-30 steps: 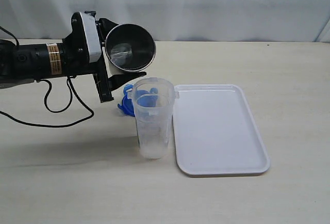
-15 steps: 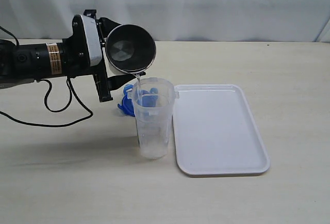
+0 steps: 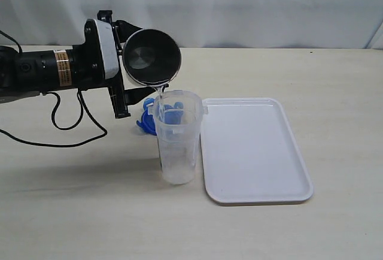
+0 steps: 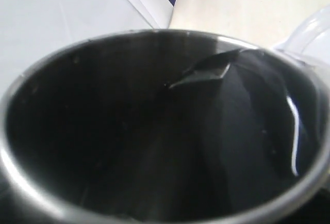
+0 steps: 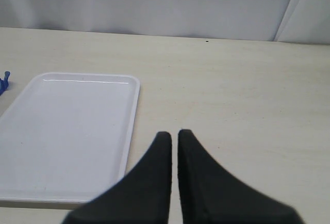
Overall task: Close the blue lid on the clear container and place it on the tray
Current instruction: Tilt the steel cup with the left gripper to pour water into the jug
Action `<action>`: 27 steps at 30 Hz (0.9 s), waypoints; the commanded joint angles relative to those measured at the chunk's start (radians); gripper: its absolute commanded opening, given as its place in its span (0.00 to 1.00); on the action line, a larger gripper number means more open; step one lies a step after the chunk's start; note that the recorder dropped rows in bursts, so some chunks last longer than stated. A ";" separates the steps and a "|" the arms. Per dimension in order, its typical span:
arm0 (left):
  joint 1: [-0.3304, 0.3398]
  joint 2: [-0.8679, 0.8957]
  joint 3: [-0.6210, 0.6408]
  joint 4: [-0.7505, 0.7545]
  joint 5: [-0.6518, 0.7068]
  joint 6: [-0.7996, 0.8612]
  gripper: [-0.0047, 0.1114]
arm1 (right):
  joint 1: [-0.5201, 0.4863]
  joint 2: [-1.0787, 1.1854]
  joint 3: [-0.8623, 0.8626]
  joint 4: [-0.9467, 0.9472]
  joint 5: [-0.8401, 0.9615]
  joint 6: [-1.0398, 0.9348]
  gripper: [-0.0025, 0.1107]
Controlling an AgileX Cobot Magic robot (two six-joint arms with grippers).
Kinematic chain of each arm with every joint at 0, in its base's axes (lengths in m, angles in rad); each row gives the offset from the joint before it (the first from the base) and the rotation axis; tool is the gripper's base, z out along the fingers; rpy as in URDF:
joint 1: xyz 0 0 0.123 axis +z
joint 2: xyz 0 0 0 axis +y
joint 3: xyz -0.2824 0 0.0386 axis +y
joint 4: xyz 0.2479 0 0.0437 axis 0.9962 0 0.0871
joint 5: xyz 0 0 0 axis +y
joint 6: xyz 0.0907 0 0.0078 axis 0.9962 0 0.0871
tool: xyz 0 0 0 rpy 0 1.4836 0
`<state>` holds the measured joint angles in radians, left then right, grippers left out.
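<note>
A broad strip of bare tabletop [image 3: 90, 224] runs along the near edge. Behind it the clear container [image 3: 178, 140] stands upright and lidless, just beside the left long rim of the tray [image 3: 251, 152]; whether the two touch cannot be told. More open tabletop lies to the right of the tray. The blue lid [image 3: 145, 122] lies on the tabletop behind the container, partly hidden by it. Above, the left gripper [image 3: 122, 68] has its jaws spread wide around a grey steel cup [image 3: 151, 56], tipped so that its lower lip hangs just over the container's rim. The right gripper [image 5: 174, 140], jaws pressed together on nothing, is held back out of the exterior view.
</note>
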<state>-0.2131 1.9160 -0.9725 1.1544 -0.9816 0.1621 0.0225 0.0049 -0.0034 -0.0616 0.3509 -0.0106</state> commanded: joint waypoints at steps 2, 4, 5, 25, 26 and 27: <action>-0.019 -0.019 -0.018 -0.052 -0.059 0.027 0.04 | -0.008 -0.005 0.003 0.002 -0.004 0.003 0.06; -0.027 -0.019 -0.018 -0.057 -0.045 0.047 0.04 | -0.008 -0.005 0.003 0.002 -0.004 0.003 0.06; -0.032 -0.019 -0.018 -0.059 -0.041 0.052 0.04 | -0.008 -0.005 0.003 0.002 -0.004 0.003 0.06; -0.031 -0.019 -0.018 -0.085 0.004 0.106 0.04 | -0.008 -0.005 0.003 0.002 -0.004 0.003 0.06; -0.031 -0.019 -0.018 -0.083 0.004 0.105 0.04 | -0.008 -0.005 0.003 0.002 -0.004 0.003 0.06; -0.031 -0.019 -0.018 -0.083 0.004 0.108 0.04 | -0.008 -0.005 0.003 0.002 -0.004 0.003 0.06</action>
<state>-0.2433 1.9160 -0.9725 1.1231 -0.9181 0.2595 0.0225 0.0049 -0.0034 -0.0616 0.3509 -0.0106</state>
